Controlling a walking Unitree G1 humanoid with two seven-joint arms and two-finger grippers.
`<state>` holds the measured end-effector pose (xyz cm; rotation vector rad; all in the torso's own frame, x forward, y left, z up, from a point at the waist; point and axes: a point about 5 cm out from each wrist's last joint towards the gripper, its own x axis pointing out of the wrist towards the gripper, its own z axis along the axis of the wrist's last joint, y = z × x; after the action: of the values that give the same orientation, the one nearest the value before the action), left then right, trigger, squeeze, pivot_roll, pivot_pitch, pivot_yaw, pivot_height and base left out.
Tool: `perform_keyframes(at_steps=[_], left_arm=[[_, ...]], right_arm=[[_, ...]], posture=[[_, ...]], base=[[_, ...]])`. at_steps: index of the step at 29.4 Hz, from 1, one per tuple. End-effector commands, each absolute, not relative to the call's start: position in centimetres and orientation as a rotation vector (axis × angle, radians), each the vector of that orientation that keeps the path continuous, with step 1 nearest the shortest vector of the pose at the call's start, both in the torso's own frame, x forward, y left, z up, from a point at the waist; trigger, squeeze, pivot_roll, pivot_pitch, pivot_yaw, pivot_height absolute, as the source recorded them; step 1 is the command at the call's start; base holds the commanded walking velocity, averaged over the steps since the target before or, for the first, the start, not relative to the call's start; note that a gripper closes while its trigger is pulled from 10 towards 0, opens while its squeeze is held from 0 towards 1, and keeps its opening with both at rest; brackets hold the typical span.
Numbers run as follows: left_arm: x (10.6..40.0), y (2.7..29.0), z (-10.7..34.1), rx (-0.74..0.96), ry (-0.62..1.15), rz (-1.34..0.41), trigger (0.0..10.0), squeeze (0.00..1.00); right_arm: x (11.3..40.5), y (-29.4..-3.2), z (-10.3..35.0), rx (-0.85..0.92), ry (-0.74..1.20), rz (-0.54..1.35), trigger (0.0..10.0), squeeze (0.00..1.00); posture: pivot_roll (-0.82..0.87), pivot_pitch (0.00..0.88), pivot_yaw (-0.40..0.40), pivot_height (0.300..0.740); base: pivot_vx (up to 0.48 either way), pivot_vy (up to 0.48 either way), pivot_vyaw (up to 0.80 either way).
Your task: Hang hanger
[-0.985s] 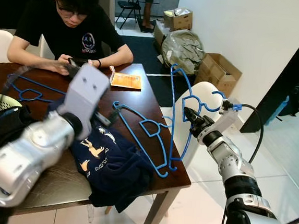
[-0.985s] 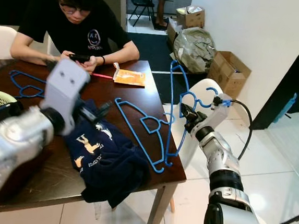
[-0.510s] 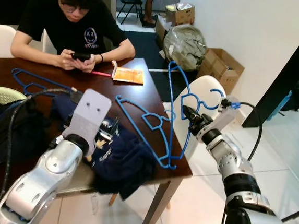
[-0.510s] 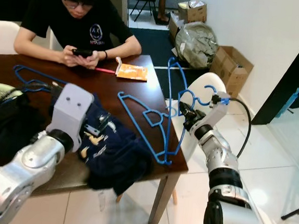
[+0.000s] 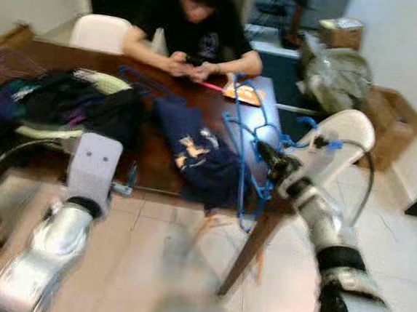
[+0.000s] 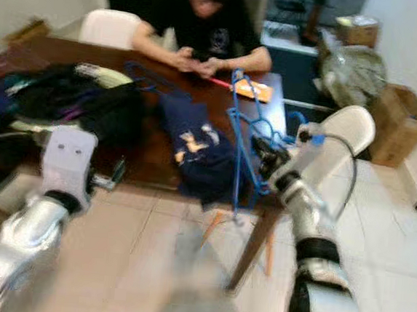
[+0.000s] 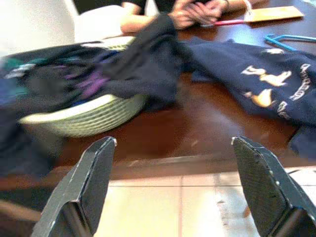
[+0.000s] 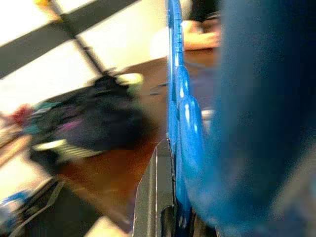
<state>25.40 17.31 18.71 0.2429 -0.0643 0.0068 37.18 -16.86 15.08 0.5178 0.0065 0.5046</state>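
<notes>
Blue hanger (image 5: 246, 156) now off table (image 5: 157, 162)

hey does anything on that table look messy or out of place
Yes. A navy garment droops over the table's front edge, and dark clothes spill out of the pale basket.

Surface ahead, person behind it.
On the surface (image 5: 157, 162), a basket (image 7: 84, 116) of clothes sits left, a garment (image 5: 194, 151) lies centre, hangers (image 5: 246, 141) right; a chair (image 5: 342, 135) stands beside the right edge.
</notes>
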Motion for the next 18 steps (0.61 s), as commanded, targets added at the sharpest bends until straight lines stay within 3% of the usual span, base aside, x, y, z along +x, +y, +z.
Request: perform_keyframes(at_steps=[1, 5, 13, 18], left_arm=[[25.4, 16.3, 18.8, 0.224, -0.080, -0.061, 10.0, 0.00], [25.5, 15.8, 18.1, 0.152, -0.077, -0.113, 10.0, 0.00], [26.6, 18.7, 17.5, 0.103, -0.083, -0.025, 10.0, 0.00], [27.8, 19.8, 19.1, 0.086, -0.150, -0.049, 10.0, 0.00]], right_arm=[[37.4, -17.4, 15.3, 0.532, 0.007, 0.471, 10.0, 0.00], [37.4, -17.5, 15.2, 0.544, 0.011, 0.458, 10.0, 0.00], [37.3, -17.9, 15.2, 0.564, -0.012, 0.431, 10.0, 0.00], [37.6, -19.8, 14.8, 0.631, -0.016, 0.267, 10.0, 0.00]], posture=[[0.13, 0.014, -0.077, 0.740], [0.13, 0.000, -0.078, 0.740], [0.13, 0.000, -0.083, 0.740], [0.12, 0.000, -0.077, 0.740]], base=[[0.000, 0.000, 0.00], [0.000, -0.326, 0.00], [0.000, -0.480, 0.00], [0.000, -0.480, 0.00]])
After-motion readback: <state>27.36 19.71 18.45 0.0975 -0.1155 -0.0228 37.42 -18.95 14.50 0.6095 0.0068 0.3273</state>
